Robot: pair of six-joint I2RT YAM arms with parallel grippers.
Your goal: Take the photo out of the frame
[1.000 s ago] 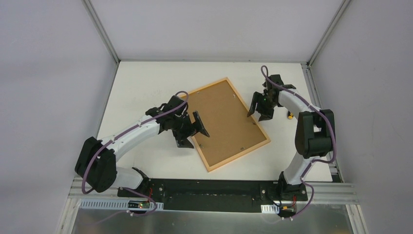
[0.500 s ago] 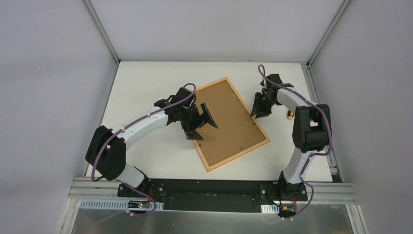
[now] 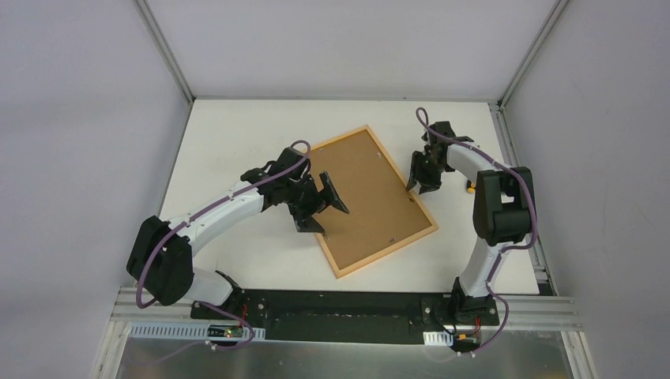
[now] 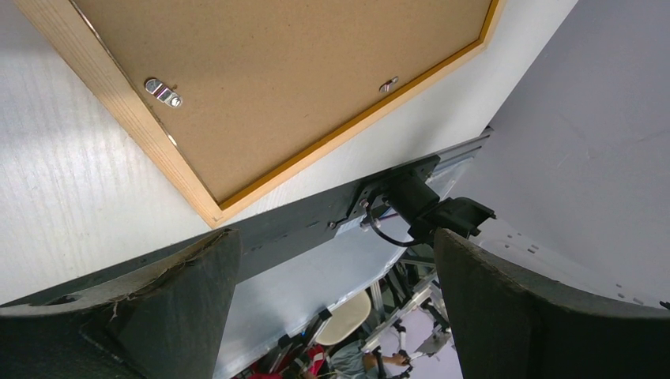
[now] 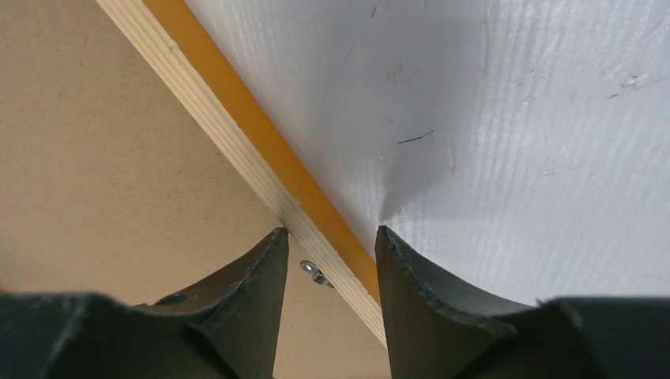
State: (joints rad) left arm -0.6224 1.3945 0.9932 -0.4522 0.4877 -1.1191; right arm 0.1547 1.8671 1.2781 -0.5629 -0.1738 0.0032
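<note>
Barely started: frame (image 3: 389, 252) lies face down on surface (image 3: 229, 142), backing board (image 3: 367, 197) clipped in, photo hidden; left tool (image 3: 321, 208) gapes wide, right tool (image 3: 421, 183) narrow over right rail, both empty.

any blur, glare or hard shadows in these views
Top external: sharp, evenly lit, soft shadows, bright reflection on the metal sheet. Left wrist: frame crisp, left pincer fingers dark with little detail. Right wrist: right pincer fingers equally dark, a soft shadow on the table beside them.
</note>
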